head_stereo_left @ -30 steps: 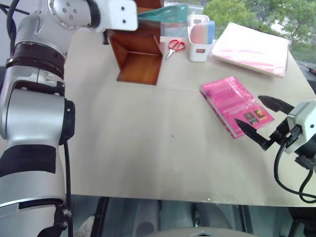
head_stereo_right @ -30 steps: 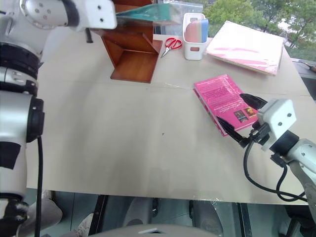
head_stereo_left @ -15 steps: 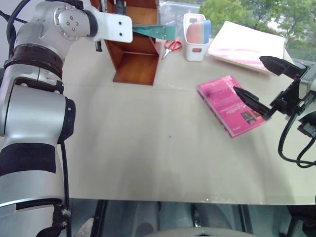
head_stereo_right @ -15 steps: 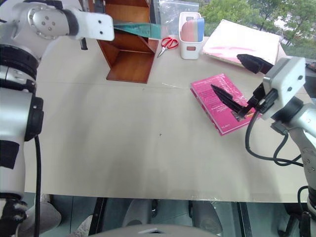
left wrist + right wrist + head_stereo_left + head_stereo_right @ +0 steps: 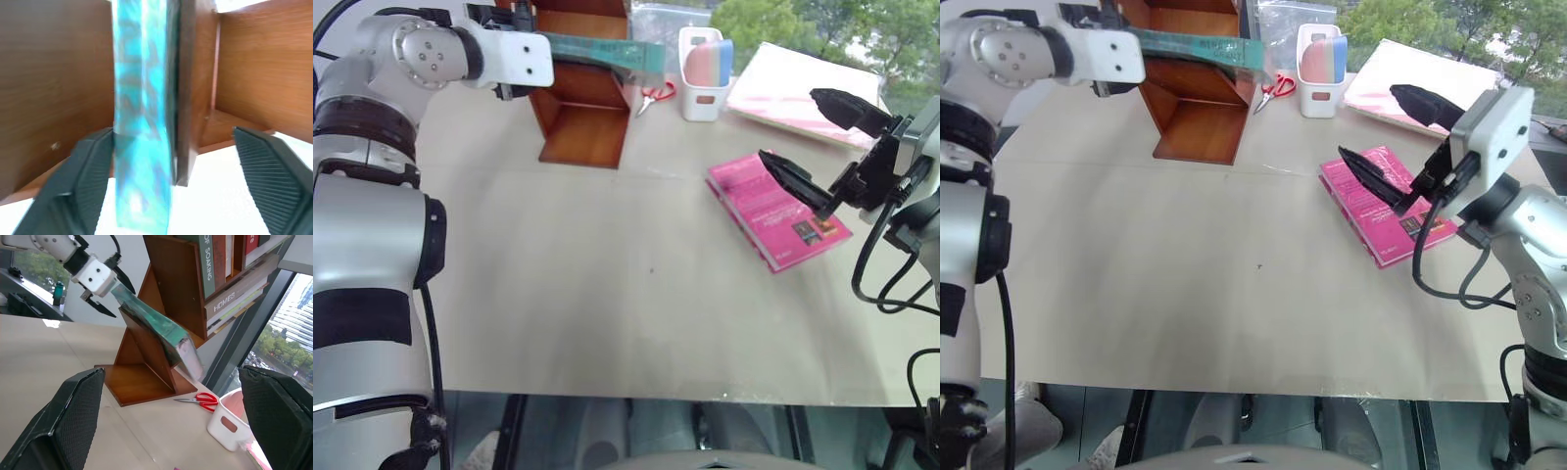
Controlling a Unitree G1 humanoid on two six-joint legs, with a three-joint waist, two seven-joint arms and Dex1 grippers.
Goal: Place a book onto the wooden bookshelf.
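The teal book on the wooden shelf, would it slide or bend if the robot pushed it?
Probably it stays stiff: the teal book looks thick and juts out straight. It may slide easily, since its cover looks glossy. It lies tilted on the shelf's sloping board, so a nudge might tip it off.

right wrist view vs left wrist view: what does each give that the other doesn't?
Right wrist view: the left gripper seen from outside at the end of the book, which leans tilted on the wooden bookshelf; also red scissors and a white container on the table. Left wrist view: a close-up of that gripper's fingers spread wide, one beside the book's edge, the other well clear. Both: the book and the wooden bookshelf.
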